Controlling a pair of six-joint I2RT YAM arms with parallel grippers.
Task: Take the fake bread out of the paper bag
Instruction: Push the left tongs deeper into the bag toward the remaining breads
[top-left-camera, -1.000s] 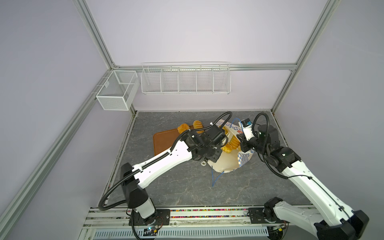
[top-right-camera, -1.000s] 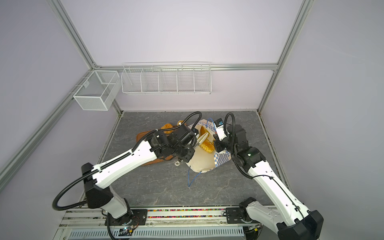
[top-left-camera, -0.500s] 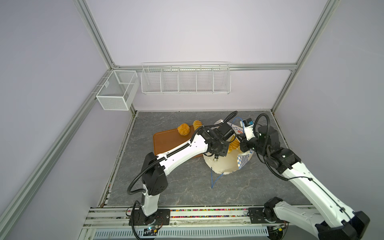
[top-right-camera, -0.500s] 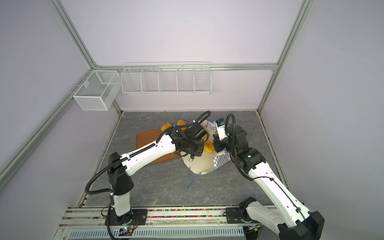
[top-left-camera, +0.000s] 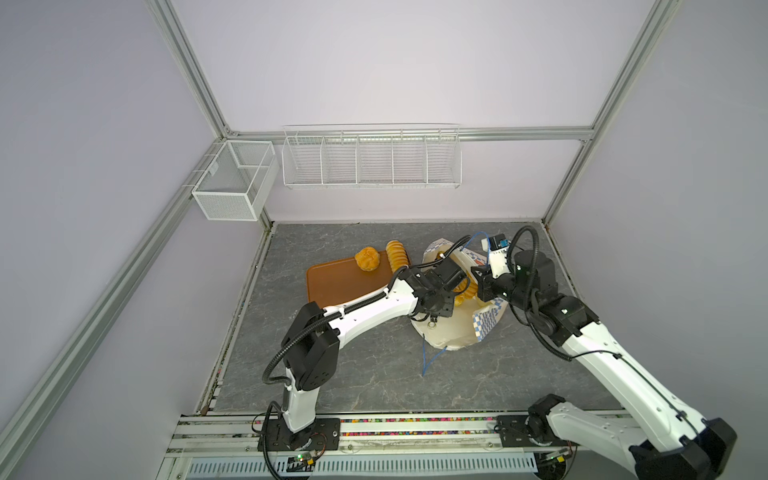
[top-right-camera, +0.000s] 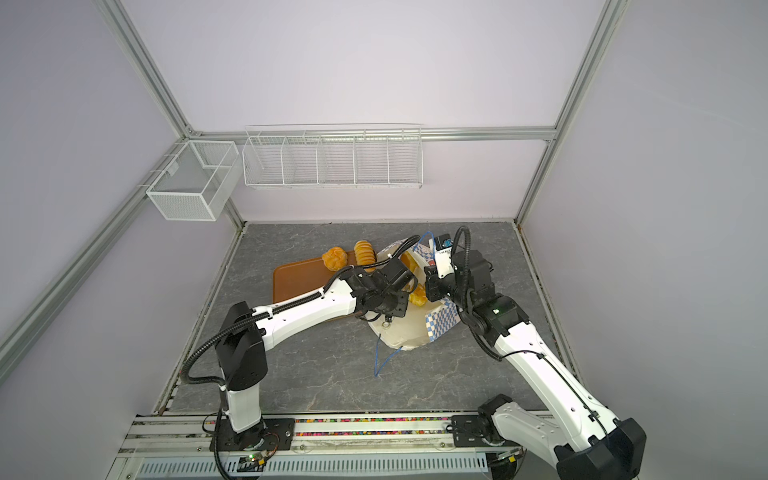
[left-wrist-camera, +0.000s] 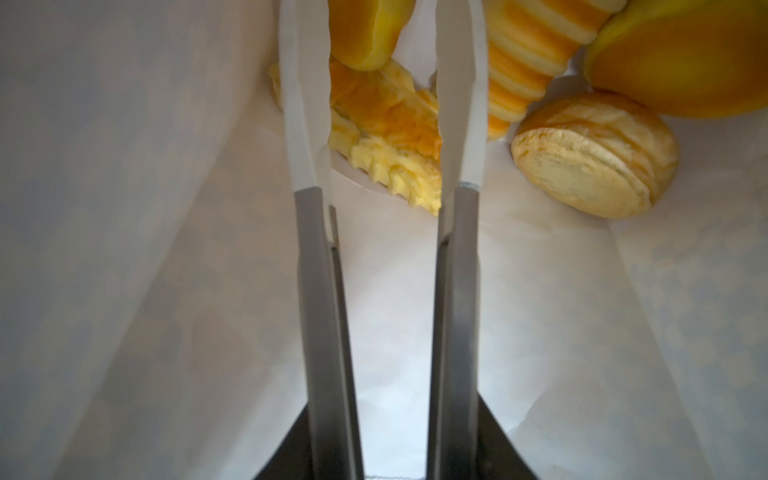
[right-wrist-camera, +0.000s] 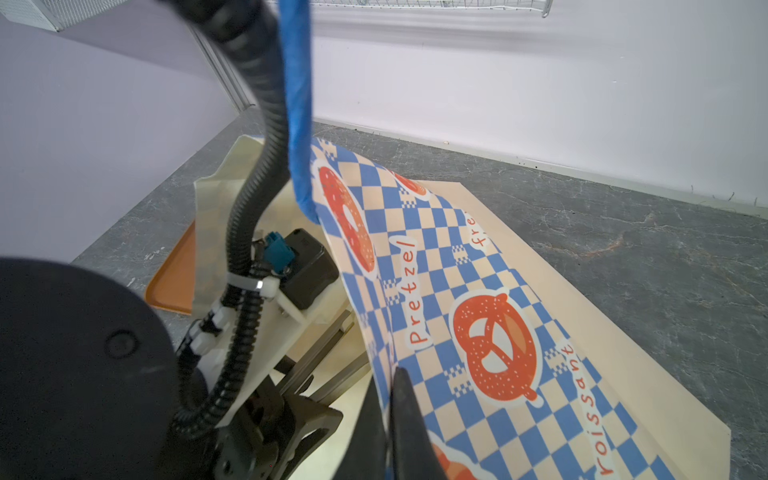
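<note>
The paper bag lies on its side with its mouth held up. My right gripper is shut on its checkered rim. My left gripper is open deep inside the bag, and in both top views its fingers are hidden beneath my left hand and wrist. Between its fingertips lies a croissant-like fake bread. Beside that are a ridged loaf, a pale round bun and a large golden bun. A round bun and a ridged loaf rest outside at the brown tray's far edge.
The brown tray lies left of the bag, partly under my left arm. A blue cord handle trails on the grey floor in front of the bag. Wire baskets hang on the back wall, and frame posts close the sides.
My left arm has stretched out and pushed its gripper deeper into the bag, and its jaws have parted. My right gripper has kept its hold on the rim.
</note>
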